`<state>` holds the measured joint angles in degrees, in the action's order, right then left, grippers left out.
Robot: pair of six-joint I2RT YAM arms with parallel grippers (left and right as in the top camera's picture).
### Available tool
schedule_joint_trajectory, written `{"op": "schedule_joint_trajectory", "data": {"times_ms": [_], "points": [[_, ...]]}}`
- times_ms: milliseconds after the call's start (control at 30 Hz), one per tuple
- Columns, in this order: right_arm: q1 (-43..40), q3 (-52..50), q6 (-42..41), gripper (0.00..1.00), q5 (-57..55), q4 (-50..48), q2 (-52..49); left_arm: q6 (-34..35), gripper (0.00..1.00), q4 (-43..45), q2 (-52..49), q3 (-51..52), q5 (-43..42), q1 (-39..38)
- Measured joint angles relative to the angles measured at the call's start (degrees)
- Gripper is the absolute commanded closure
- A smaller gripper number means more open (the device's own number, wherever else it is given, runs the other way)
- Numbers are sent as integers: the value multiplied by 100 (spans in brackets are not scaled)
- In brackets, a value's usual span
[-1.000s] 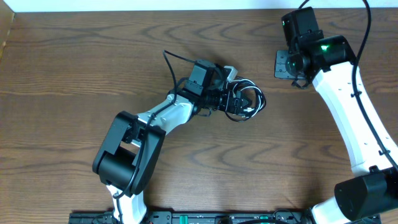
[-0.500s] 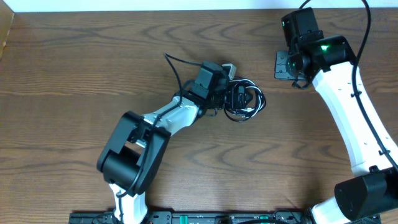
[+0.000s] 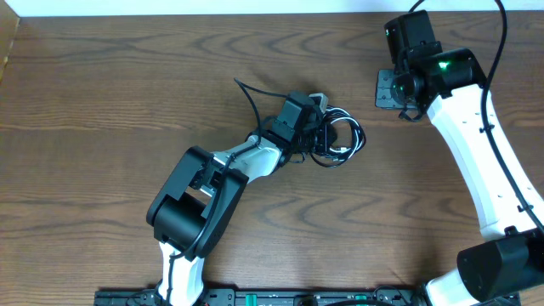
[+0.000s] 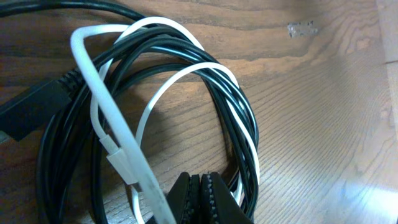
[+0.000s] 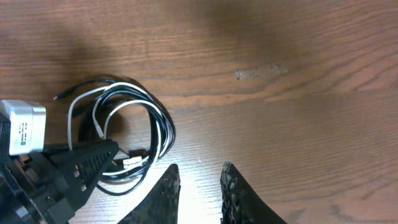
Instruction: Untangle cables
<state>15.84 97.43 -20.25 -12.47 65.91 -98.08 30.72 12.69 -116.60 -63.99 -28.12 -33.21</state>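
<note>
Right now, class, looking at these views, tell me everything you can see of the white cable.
The white cable is a thin, smooth, plastic-looking cord. It is coiled in loops and wound through the black cable, touching it in many places. One strand arches over the bundle and carries a small flat white tab. The bundle lies on the wooden table. The left hand, shut, sits inside the loop beside the strands; whether it pinches the white cable cannot be told.

Left arm [image 3: 246, 160]: stretched toward table [image 3: 102, 102] centre; left gripper [image 4: 200, 196] jaws pressed together. Right arm [image 3: 472, 144]: far right corner; right gripper [image 5: 200, 186] jaws slightly parted.
</note>
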Motion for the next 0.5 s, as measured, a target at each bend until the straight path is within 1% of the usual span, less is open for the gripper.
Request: {"op": "schedule_joint_trajectory", "data": {"times_ms": [167,233,333,500], "points": [[0,0,0,80,-2,-24,0,-2,92,-4,0,0,-20,15],[-4,0,-13,78,-2,-37,0,-2,92,-7,0,0,-140,68],[-52,0,-79,74,0,-33,0,-4,92,-11,4,0,-472,269],[-160,-149,-232,66,55,-153,0,-4,92,-50,232,0,-1134,857]]}}
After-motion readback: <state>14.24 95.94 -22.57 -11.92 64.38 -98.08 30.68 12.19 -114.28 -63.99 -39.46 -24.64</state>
